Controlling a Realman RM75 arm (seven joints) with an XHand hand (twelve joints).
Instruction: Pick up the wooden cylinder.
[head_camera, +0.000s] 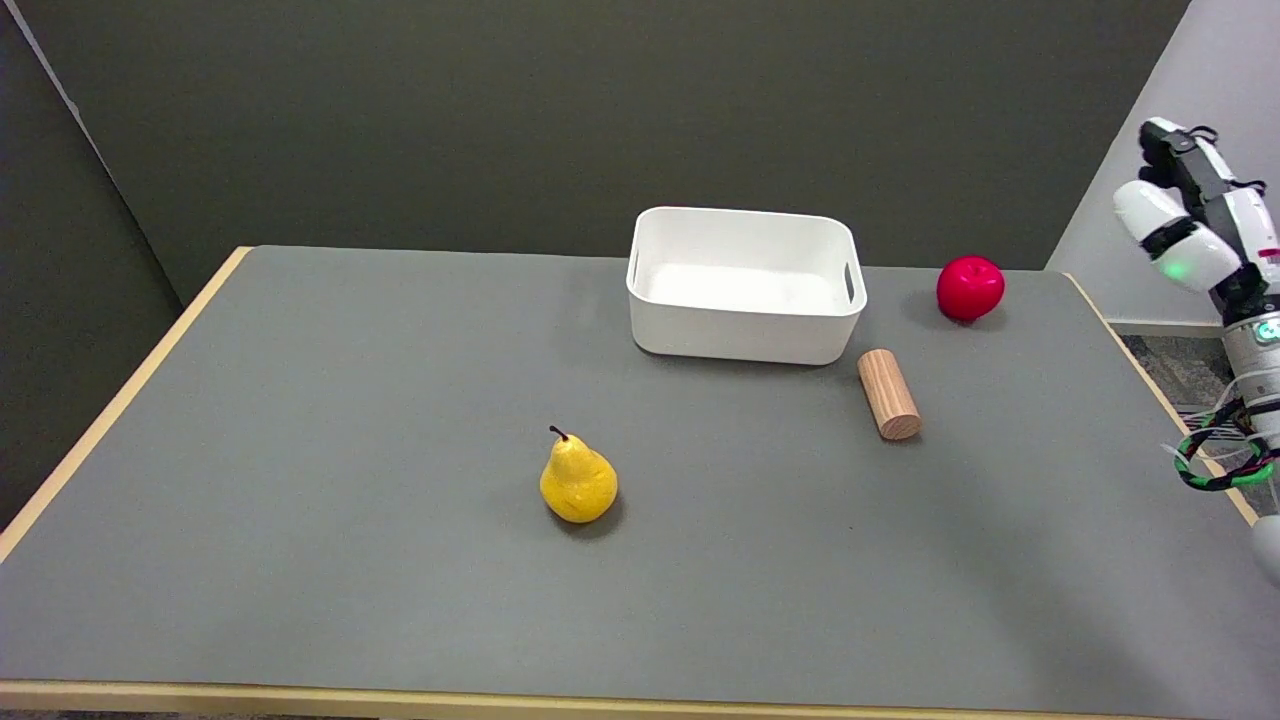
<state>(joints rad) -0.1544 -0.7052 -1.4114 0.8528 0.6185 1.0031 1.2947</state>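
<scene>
The wooden cylinder (888, 394) lies on its side on the grey tabletop (350, 420), just off the front right corner of the white bin (745, 285), close to it though whether the two touch cannot be told. Its round cut end faces the near side and slightly right, its length running back toward the bin. Nothing touches it.

Out at the right edge of the view, the right hand (1185, 215) hangs in the air, beyond the tabletop's right border and well apart from the cylinder. It holds nothing. Only part of it shows, white shells and black segments with a green light glowing on one, and how its fingers are set, spread or curled, cannot be made out from this angle. Below it the forearm drops out of the picture, a green-and-black cable looped beside it.

A red apple (970, 288) sits to the right of the bin, behind the cylinder. A yellow pear (578, 480) stands upright nearer the middle of the tabletop, well apart from everything else.
</scene>
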